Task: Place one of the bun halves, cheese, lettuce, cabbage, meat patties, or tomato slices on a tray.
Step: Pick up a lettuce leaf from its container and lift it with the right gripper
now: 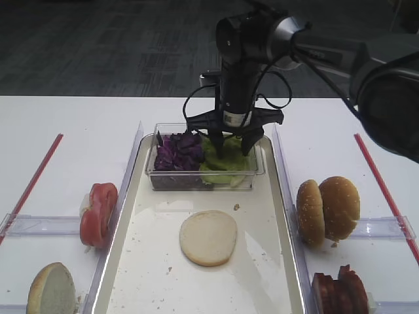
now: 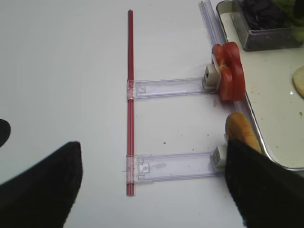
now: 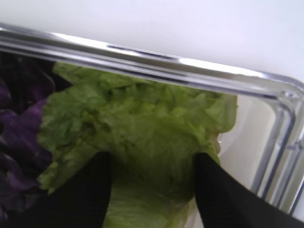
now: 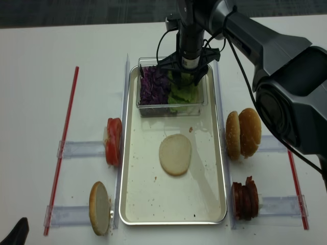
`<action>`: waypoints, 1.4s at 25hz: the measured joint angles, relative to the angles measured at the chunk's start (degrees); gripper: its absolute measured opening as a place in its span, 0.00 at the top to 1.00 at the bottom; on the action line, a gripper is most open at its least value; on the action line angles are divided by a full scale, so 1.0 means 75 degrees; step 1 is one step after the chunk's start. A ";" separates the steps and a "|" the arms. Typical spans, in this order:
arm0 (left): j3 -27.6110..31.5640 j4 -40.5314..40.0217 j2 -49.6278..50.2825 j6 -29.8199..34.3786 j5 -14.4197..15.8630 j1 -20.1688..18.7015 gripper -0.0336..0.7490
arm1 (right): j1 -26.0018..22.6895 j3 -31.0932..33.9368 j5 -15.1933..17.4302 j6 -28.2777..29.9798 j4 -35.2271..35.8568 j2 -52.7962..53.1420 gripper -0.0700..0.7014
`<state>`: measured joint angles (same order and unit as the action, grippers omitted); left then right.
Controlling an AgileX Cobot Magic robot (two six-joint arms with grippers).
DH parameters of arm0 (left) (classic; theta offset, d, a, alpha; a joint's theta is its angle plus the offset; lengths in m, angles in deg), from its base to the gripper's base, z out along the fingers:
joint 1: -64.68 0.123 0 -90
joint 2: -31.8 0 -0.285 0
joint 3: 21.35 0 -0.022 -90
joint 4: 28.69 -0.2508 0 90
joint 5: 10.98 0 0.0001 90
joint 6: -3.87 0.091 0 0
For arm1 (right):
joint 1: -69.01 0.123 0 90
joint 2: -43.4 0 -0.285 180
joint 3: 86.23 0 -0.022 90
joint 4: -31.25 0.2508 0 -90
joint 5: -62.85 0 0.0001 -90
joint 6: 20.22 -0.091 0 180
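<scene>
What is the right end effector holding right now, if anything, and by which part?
Nothing is clearly held yet. The right end effector is down in the clear container, its fingers straddling the lettuce near the leaf's lower edge, not clamped.

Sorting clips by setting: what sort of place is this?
Likely a lab mock-up of a burger assembly station: white table, metal tray, ingredients racked in clear holders, thin red rods.

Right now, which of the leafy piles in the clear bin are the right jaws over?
The lettuce, the green pile on the bin's right side; the purple cabbage lies left of it.
</scene>
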<state>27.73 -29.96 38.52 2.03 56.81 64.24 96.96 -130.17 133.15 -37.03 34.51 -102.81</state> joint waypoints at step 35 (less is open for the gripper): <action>0.0000 0.0000 0.0000 0.0000 0.0000 0.0000 0.24 | 0.0000 -0.0017 0.0000 0.0019 -0.0004 0.0128 0.83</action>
<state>27.73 -29.96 38.52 2.03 56.81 64.24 96.96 -130.31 133.15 -36.89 34.48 -101.85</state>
